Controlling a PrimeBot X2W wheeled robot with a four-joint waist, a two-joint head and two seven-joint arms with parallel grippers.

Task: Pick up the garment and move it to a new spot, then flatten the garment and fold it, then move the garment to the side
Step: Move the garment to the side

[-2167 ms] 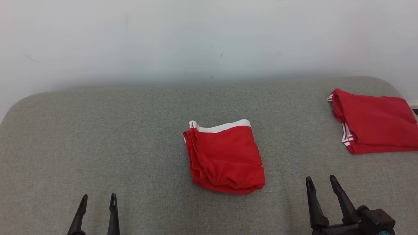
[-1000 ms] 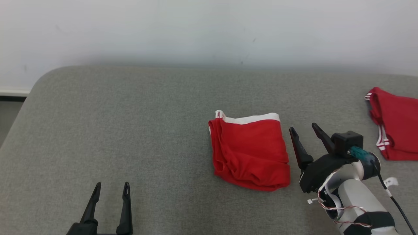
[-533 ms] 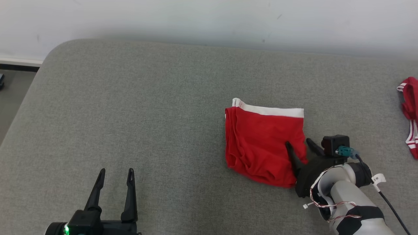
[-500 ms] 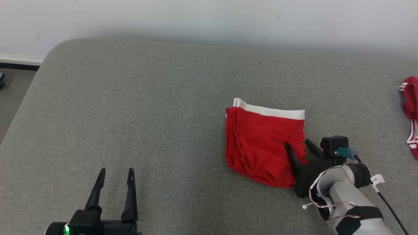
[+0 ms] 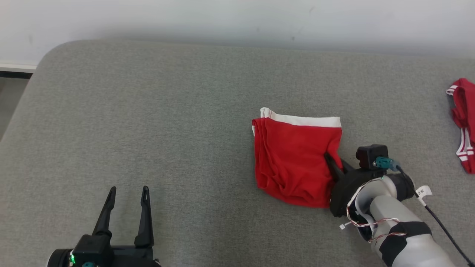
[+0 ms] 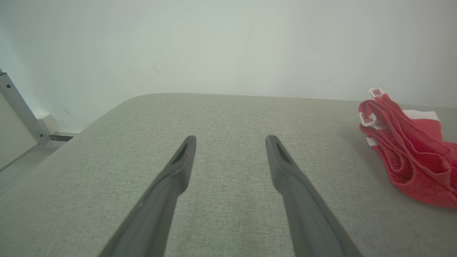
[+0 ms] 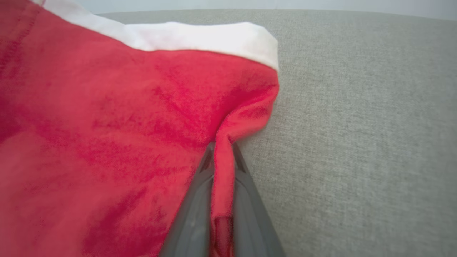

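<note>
The garment is a folded red piece with a white waistband, lying on the grey padded surface right of centre. My right gripper is shut on its right edge; in the right wrist view a pinched fold of the garment stands between the two fingers of the right gripper. My left gripper hovers open at the lower left, well away from the cloth. The left wrist view shows the left gripper with its fingers spread over bare fabric and the garment off to the right.
A second red garment with white stripes lies at the far right edge. The grey padded surface ends in a rounded corner at the upper left, with floor beyond it. A pale wall runs along the back.
My right gripper reached in from the right onto the garment's edge and shut on it, bunching the cloth. The head camera shifted. My left gripper stayed open.
</note>
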